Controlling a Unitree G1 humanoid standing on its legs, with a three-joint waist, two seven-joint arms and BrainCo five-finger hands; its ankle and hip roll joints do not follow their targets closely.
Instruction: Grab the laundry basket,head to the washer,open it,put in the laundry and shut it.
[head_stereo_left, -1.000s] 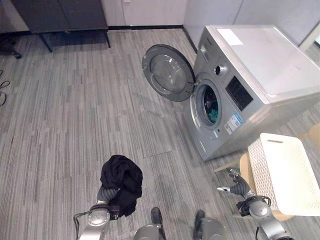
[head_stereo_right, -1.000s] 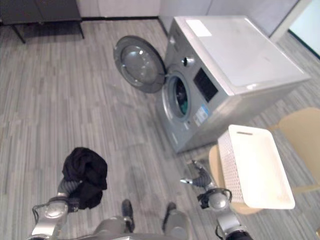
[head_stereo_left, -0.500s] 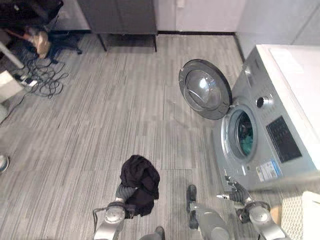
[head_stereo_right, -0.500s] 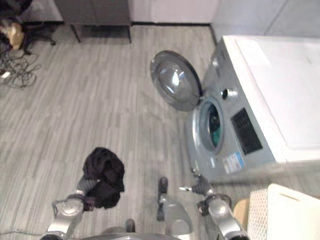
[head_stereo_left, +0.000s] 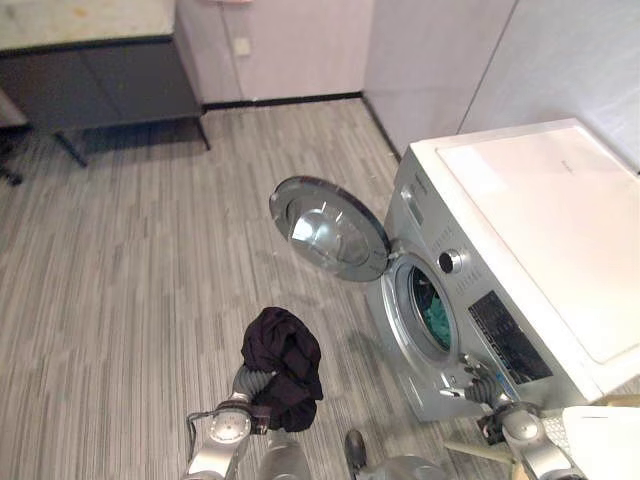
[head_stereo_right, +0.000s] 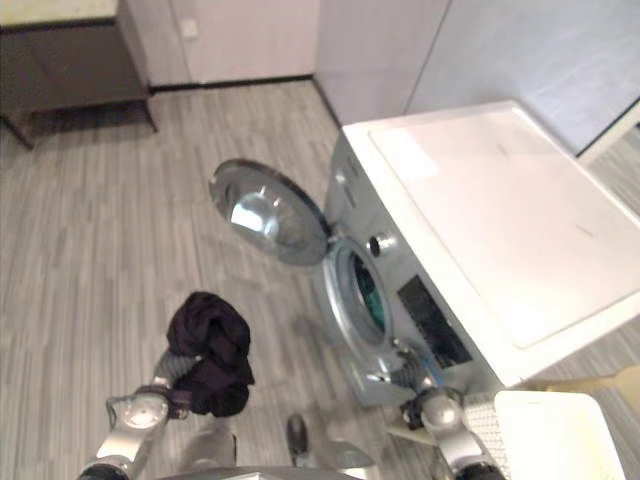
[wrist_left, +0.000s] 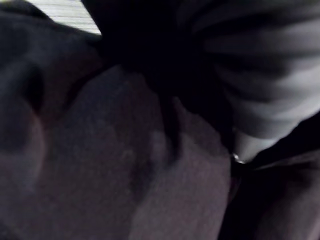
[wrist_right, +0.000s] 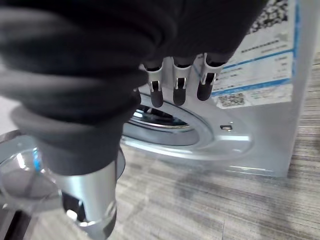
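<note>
Silver front-loading washer (head_stereo_left: 520, 290) with a white top, standing on grey striped floor (head_stereo_left: 130, 260) near a pale wall. Its round door (head_stereo_left: 330, 228) is swung fully open to the robot's left, exposing the drum opening (head_stereo_left: 432, 312), inside which teal fabric (head_stereo_left: 436, 318) is visible. The front panel carries a chrome knob (head_stereo_left: 452, 262) and a dark display panel (head_stereo_left: 508, 338); a blue-edged sticker with square codes (wrist_right: 260, 60) sits below, its small print not legible. The left hand (head_stereo_left: 243, 382) is raised and wrapped in a bundle of black laundry (head_stereo_left: 284, 366); its fingers are buried in the cloth, closed on it. The right hand (head_stereo_left: 478, 380) hovers just before the washer's front, fingers (wrist_right: 179, 86) relaxed and empty. A white laundry basket (head_stereo_right: 545, 438) sits at the lower right, beside the washer.
</note>
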